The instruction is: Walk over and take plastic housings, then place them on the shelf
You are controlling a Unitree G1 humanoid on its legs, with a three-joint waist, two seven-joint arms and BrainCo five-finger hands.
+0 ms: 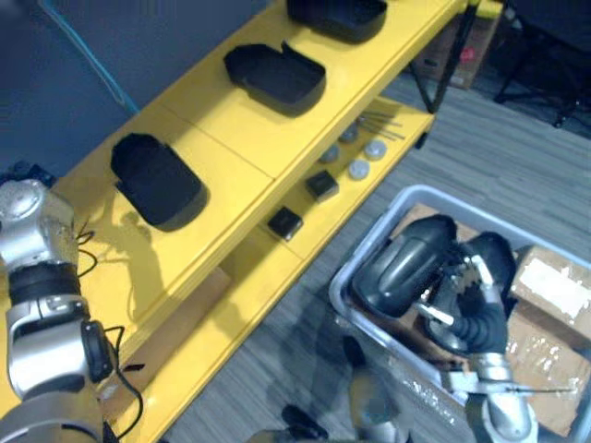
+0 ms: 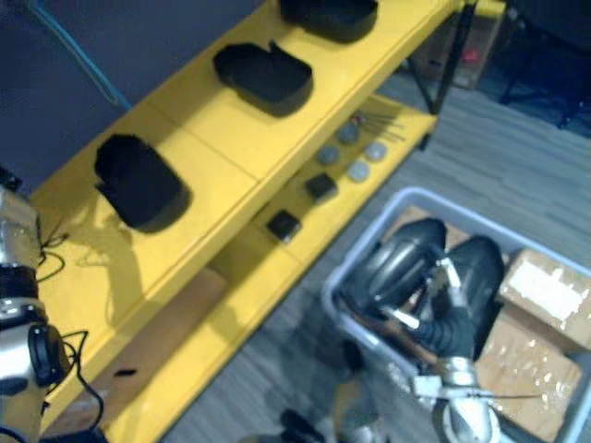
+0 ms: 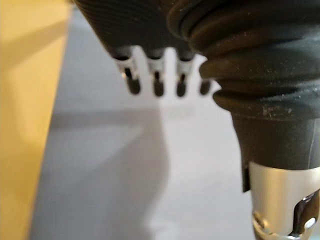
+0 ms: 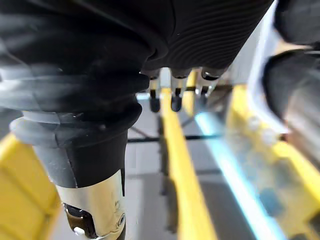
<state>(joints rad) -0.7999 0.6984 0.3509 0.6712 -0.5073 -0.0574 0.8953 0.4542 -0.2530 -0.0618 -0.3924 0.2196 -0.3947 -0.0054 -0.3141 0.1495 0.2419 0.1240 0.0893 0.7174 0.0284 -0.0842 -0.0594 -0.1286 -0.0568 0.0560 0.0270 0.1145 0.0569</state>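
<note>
Yellow shelf [image 1: 231, 175] is running along the left with three black housings [image 1: 157, 180] sitting on top, the farthest housing [image 1: 337, 17] getting cut off. Near right, a grey bin [image 1: 369, 242] is holding more dark housings [image 1: 402, 263]. Right hand [image 1: 462, 300] is hovering there, fingers [image 4: 175, 95] straight, contact hard to judge. Left hand [image 3: 157, 82] is moving with fingers spread, gripping nothing.

Three black housings [image 1: 157, 180] sit well apart on the yellow shelf top [image 1: 231, 180], bare gaps between them, a grey bin [image 1: 364, 242] close beside its lower tier.
</note>
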